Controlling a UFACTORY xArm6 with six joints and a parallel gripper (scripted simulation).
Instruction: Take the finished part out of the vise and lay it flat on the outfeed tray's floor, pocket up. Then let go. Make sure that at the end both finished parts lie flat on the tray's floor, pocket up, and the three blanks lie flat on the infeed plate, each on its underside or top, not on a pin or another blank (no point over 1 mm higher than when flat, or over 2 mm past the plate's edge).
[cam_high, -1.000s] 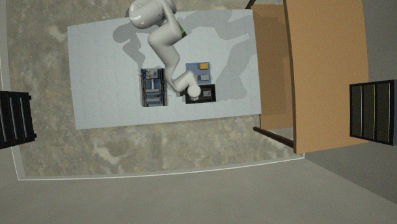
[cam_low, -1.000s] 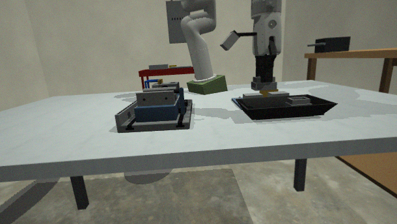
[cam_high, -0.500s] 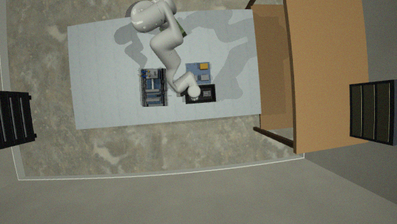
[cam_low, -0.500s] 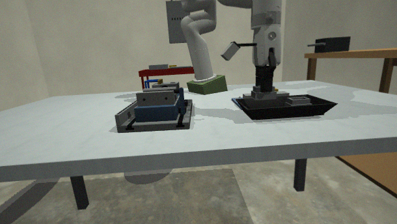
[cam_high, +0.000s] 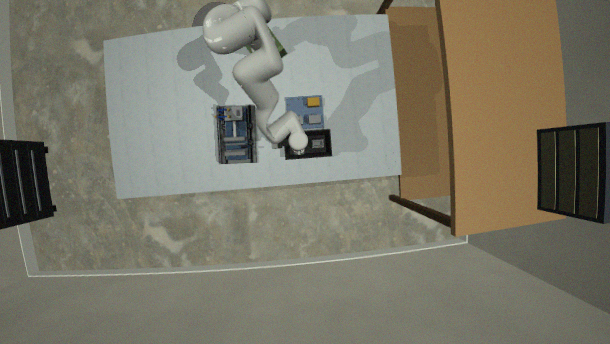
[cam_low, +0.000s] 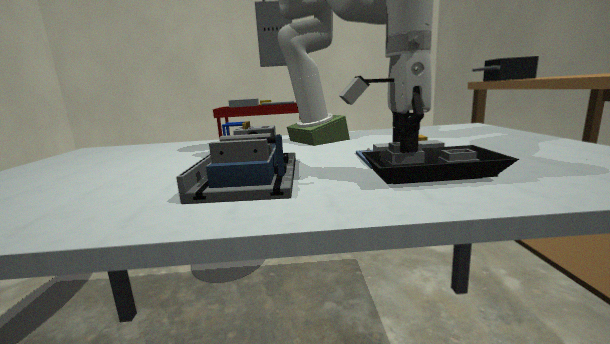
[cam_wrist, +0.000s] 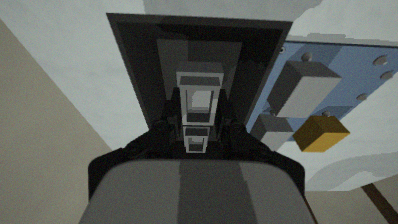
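My gripper (cam_low: 407, 142) (cam_wrist: 198, 99) is low inside the left part of the black outfeed tray (cam_low: 450, 171) (cam_high: 307, 156) (cam_wrist: 135, 65). It is shut on the grey finished part (cam_low: 397, 156) (cam_wrist: 200, 100), whose pocket faces up toward the wrist camera. The part sits at or just above the tray floor; I cannot tell whether it touches. In the overhead view the arm's wrist hides the part. The blue and grey vise (cam_high: 238, 134) (cam_low: 240, 167) stands to the left of the tray, with nothing showing between its jaws.
Another grey block (cam_low: 457, 154) (cam_high: 318, 144) lies in the tray's right part. Behind the tray is a blue plate (cam_high: 295, 105) (cam_wrist: 350, 65) with grey blocks and a yellow block (cam_high: 313, 101) (cam_wrist: 320, 132). A wooden table (cam_high: 500, 100) stands at the right.
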